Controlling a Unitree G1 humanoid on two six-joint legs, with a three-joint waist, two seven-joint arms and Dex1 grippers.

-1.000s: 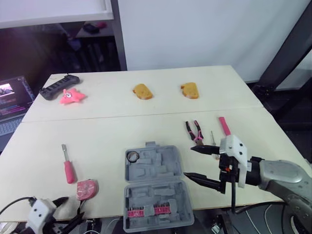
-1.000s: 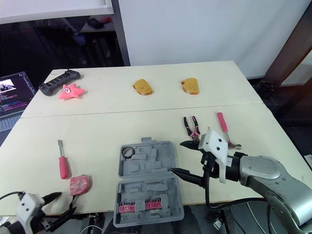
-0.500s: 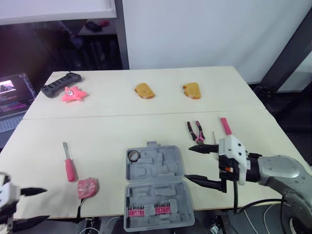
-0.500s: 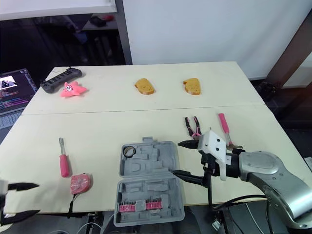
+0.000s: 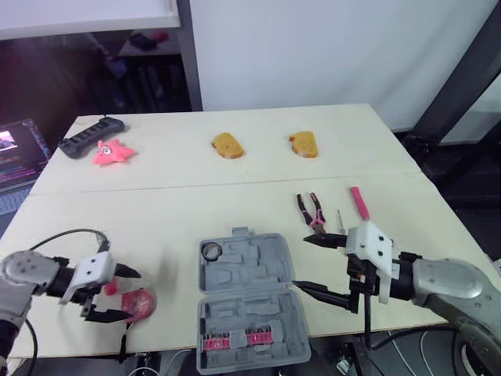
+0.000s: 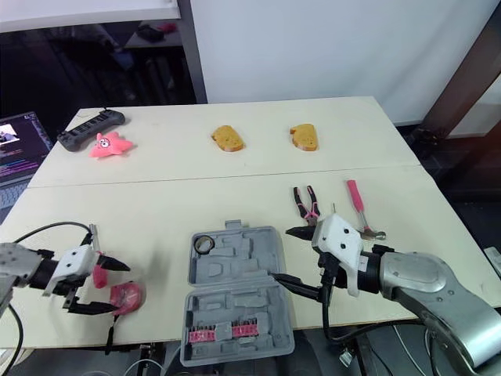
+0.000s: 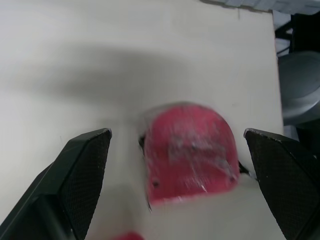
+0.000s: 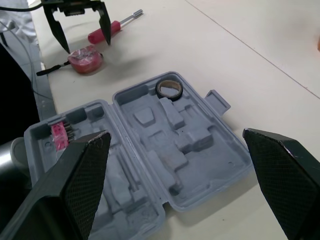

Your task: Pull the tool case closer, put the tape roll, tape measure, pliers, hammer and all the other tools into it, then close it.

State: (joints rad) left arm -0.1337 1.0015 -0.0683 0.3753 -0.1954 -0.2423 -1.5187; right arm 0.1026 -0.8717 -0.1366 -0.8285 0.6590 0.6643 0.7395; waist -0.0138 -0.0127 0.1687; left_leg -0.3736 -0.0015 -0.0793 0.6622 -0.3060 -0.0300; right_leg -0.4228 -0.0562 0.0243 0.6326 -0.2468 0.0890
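The grey tool case [image 5: 249, 294] lies open near the table's front edge, with the tape roll [image 5: 212, 251] in its upper left pocket and pink bits in its front half. My right gripper [image 5: 301, 262] hovers open just right of the case. The red tape measure [image 7: 190, 150] lies left of the case, and my left gripper [image 5: 121, 294] is open with a finger [image 7: 80, 165] on each side of it. A red-handled screwdriver [image 8: 112, 29] lies behind that gripper. Pliers [image 5: 310, 210] and a pink-handled hammer [image 5: 358, 202] lie behind the right gripper.
Two yellow bread-shaped pieces [image 5: 228, 146] [image 5: 304, 144] sit at the back of the table. A pink star toy [image 5: 108, 152] and a black bar [image 5: 90, 137] lie at the back left. A laptop [image 5: 14, 157] stands off the table's left side.
My left gripper has come up from below the front edge onto the table and now straddles the tape measure. The right gripper has hardly moved.
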